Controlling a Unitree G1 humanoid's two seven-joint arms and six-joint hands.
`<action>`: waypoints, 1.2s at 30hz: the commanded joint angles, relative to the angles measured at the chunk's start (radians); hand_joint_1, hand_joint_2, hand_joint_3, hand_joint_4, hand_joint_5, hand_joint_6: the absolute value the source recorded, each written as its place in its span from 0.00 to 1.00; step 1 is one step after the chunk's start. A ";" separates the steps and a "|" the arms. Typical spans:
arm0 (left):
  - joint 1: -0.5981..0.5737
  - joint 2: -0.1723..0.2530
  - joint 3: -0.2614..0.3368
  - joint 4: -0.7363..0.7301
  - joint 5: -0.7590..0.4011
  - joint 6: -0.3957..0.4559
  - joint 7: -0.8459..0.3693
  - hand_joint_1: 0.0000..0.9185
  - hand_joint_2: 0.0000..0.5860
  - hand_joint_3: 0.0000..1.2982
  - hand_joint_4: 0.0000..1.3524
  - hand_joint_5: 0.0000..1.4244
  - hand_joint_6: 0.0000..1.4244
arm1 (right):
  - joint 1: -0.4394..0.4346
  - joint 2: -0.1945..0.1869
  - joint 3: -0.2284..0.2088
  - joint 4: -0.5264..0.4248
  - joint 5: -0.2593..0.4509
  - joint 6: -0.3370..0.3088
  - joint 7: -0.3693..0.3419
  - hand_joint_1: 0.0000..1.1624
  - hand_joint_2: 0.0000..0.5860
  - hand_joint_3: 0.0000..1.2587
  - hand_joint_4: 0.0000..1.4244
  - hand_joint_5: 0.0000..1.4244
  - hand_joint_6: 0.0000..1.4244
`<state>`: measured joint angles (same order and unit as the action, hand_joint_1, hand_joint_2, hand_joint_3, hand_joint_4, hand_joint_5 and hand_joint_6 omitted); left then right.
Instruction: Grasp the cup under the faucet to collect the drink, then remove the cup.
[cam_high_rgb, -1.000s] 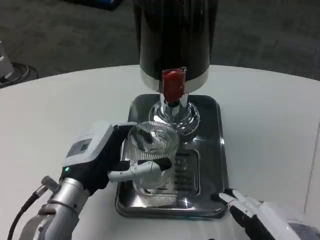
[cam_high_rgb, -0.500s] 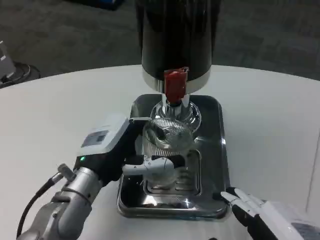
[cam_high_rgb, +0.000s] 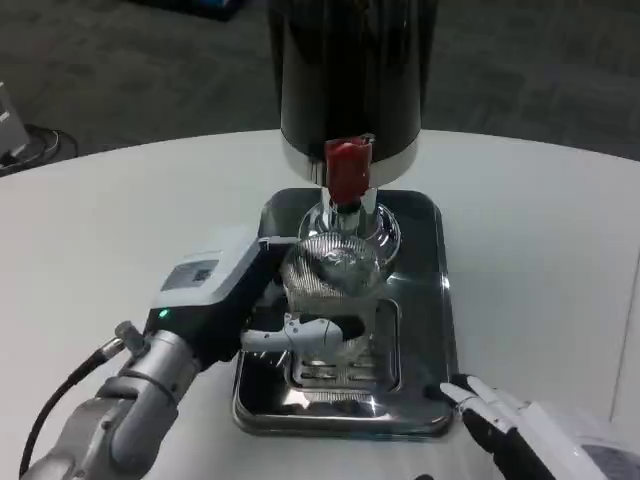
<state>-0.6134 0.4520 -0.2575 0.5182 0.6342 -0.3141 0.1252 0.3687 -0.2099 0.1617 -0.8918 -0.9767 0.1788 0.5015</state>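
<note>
A clear ribbed glass cup (cam_high_rgb: 333, 283) stands over the steel drip tray (cam_high_rgb: 425, 300), just in front of and below the red faucet lever (cam_high_rgb: 347, 169) of the tall black dispenser (cam_high_rgb: 350, 70). My left hand (cam_high_rgb: 235, 300) grips the cup from its left side, with a white finger wrapped across the cup's front. My right hand (cam_high_rgb: 520, 430) rests at the lower right by the tray's near corner, fingers stretched out and holding nothing.
The tray has a slotted grate (cam_high_rgb: 350, 365) in its middle and a raised rim. The dispenser's chrome foot (cam_high_rgb: 350, 225) stands at the tray's back. White table (cam_high_rgb: 120, 220) spreads to both sides; dark carpet lies beyond its far edge.
My left hand has carried the cup slightly away from me and a little right, still over the tray's front part, in front of the faucet. The right hand has stayed in place.
</note>
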 joint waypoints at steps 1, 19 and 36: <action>0.027 0.013 -0.003 -0.013 -0.005 0.007 -0.018 0.15 0.15 0.32 0.15 0.20 0.29 | 0.000 -0.002 -0.004 0.000 0.003 -0.005 0.001 0.27 0.74 0.10 0.02 0.04 0.04; 0.077 0.054 0.063 -0.107 -0.084 -0.003 -0.054 0.02 0.06 0.08 0.00 0.07 0.15 | -0.041 0.008 -0.004 0.028 0.006 0.011 0.003 0.27 0.74 0.11 0.03 0.04 0.05; 0.218 0.074 0.317 -0.435 -0.448 -0.142 -0.160 0.00 0.20 0.22 0.20 0.25 0.24 | -0.071 0.007 0.014 0.048 0.005 0.018 -0.004 0.27 0.74 0.12 0.04 0.04 0.04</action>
<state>-0.3908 0.5129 0.0402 0.1262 0.2552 -0.4317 0.0223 0.2940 -0.2045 0.1711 -0.8515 -0.9746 0.1991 0.5015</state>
